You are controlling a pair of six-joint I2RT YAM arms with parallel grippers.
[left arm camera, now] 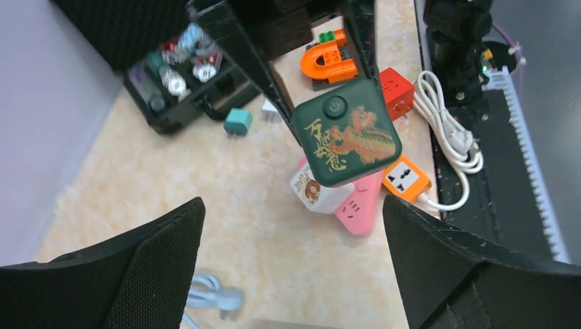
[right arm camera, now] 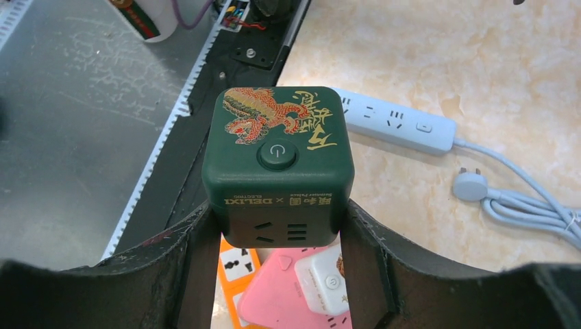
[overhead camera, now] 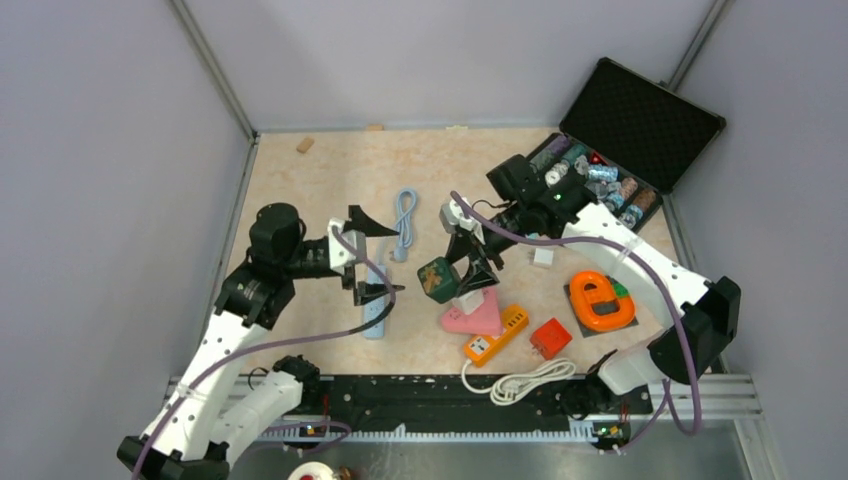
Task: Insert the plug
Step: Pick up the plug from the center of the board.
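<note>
Tabletop (overhead camera: pixel 320 180); green cube (right arm camera: pixel 277 164) (between right fingers (right arm camera: pixel 171 274))

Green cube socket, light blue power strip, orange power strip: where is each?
green cube socket (right arm camera: pixel 277 171), right wrist view, top face below the button.
light blue power strip (right arm camera: pixel 397 121), right wrist view, middle of upper face.
orange power strip (overhead camera: pixel 497 335), top external view, middle of upper face.
</note>
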